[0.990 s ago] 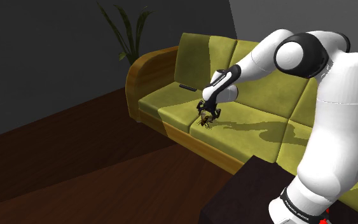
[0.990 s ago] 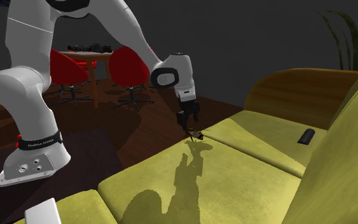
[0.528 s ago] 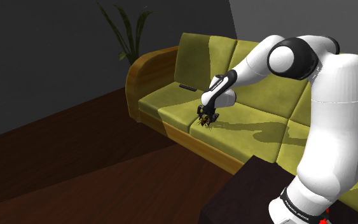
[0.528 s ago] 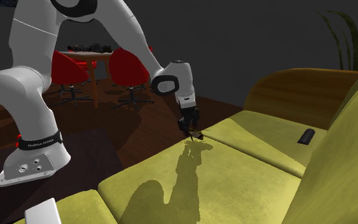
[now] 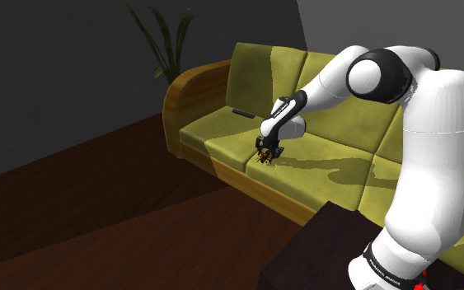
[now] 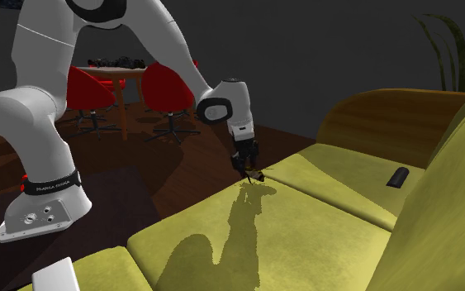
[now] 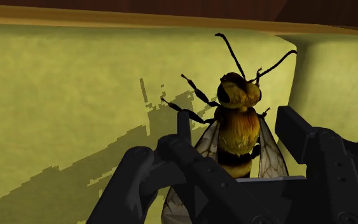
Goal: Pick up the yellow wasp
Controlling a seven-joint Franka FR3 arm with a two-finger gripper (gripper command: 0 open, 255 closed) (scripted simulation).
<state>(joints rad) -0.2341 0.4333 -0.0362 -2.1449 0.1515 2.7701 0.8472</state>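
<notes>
- Soft olive-yellow sofa cushion [image 7: 75,95]: it gives, so pressing down may snag the fabric.
- Black two-finger gripper [image 7: 236,121] is spread wide, straddling the yellow-and-black striped wasp [image 7: 238,143] near the cushion's front edge; pinching thin wings risks a slip.
- Cushion seam [image 7: 296,63] just beside: one nudge could tip the wasp in.

Yellow-and-black wasp [image 7: 238,127], flat on sofa seat [image 7: 63,108]

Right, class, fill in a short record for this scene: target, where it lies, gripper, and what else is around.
target: wasp, yellow with black bands
location: on the olive sofa seat, near its front edge
gripper: gripper lowered over the wasp
also on seat: small dark object
surroundings: plant behind the sofa arm, red chairs at a table
</notes>
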